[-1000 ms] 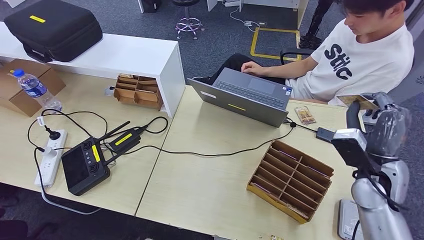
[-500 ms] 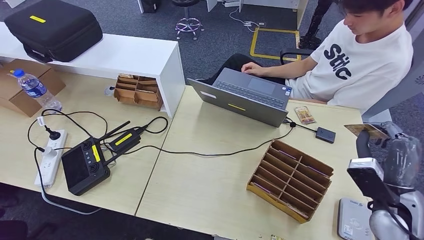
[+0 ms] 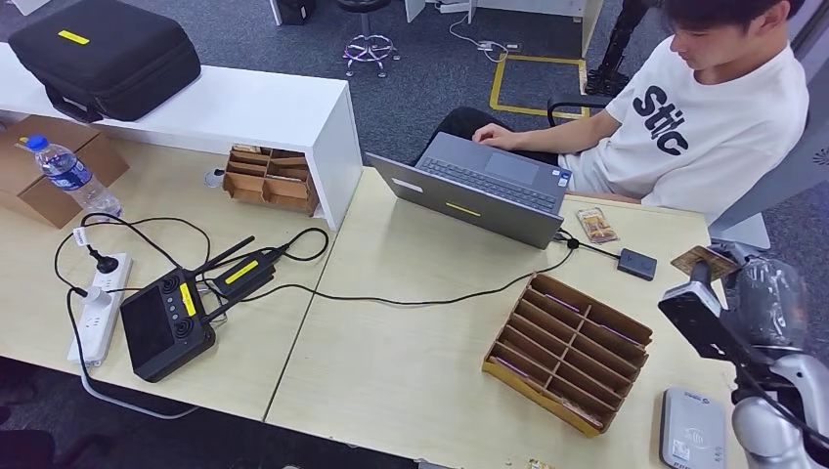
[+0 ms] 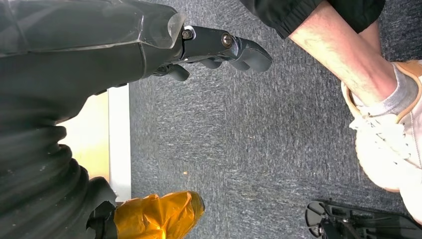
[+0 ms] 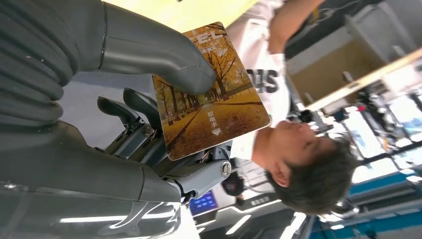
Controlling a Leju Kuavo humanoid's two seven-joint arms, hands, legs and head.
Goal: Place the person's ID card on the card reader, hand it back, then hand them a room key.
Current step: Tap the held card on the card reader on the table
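At the table's right edge, the right hand (image 3: 758, 293) pinches the card (image 5: 211, 94) flat — presumably ready for the card reader (image 3: 692, 430); left hand (image 4: 149, 45) hangs, fingers apart, holding nothing.

Open grey laptop (image 3: 479, 191) on the light wood desk (image 3: 411, 332), beside a cardboard slotted organizer (image 3: 567, 352); black handheld controller (image 3: 166, 322), white power strip (image 3: 98, 303), water bottle (image 3: 66, 174), black carrying case (image 3: 103, 54) farther left.
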